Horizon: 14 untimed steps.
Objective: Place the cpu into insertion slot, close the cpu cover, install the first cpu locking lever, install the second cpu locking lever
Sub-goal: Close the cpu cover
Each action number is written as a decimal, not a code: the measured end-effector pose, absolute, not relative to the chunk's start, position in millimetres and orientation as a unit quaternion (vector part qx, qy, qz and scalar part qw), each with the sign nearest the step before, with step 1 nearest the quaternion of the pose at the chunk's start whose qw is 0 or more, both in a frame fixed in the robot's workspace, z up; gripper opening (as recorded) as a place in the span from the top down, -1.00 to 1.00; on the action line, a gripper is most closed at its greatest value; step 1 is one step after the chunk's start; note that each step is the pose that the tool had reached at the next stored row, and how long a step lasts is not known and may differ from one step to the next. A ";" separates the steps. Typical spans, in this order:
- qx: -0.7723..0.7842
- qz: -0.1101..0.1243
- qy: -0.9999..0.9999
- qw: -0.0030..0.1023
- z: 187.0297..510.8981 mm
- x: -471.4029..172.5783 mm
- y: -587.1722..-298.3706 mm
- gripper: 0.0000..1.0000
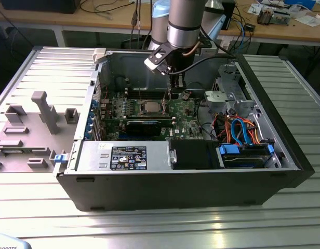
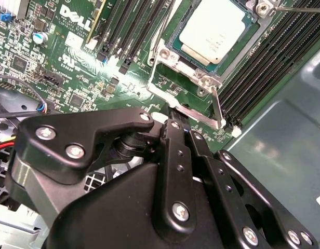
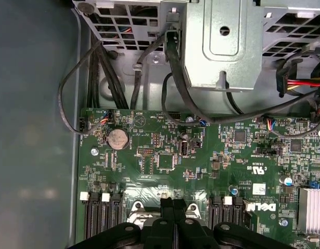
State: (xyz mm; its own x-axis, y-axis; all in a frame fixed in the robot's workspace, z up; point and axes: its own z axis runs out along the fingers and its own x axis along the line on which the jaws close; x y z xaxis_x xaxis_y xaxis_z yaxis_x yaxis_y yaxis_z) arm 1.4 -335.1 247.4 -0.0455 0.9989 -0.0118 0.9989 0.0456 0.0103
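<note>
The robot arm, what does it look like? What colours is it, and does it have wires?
The arm is a fat silver-grey tube with black bands and a light blue cap. A small white box sits near its wrist, and a black cable loops off it. The gripper is black, made of jointed bars with shiny silver screws.

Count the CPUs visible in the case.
1. The cpu sits in the socket on the motherboard, beside the open cpu cover, just beyond the end effector. Board areas under the end effector are hidden.
</note>
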 end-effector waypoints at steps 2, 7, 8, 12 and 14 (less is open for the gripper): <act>0.691 0.000 0.723 0.008 247.4 0.5 -335.1 0.79; 0.691 0.000 0.723 0.008 247.4 -1.0 -335.1 0.79; 0.691 0.000 0.723 0.008 247.4 -1.2 -335.1 0.79; 0.691 0.000 0.723 0.008 247.4 -1.9 -335.1 0.79; 0.691 0.000 0.723 0.008 247.4 -2.1 -335.1 0.79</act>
State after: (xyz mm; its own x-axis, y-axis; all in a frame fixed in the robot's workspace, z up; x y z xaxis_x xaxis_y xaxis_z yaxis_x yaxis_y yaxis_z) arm -2.1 -335.1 247.4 -0.0457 0.9989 -0.0118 0.9989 0.0458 0.0103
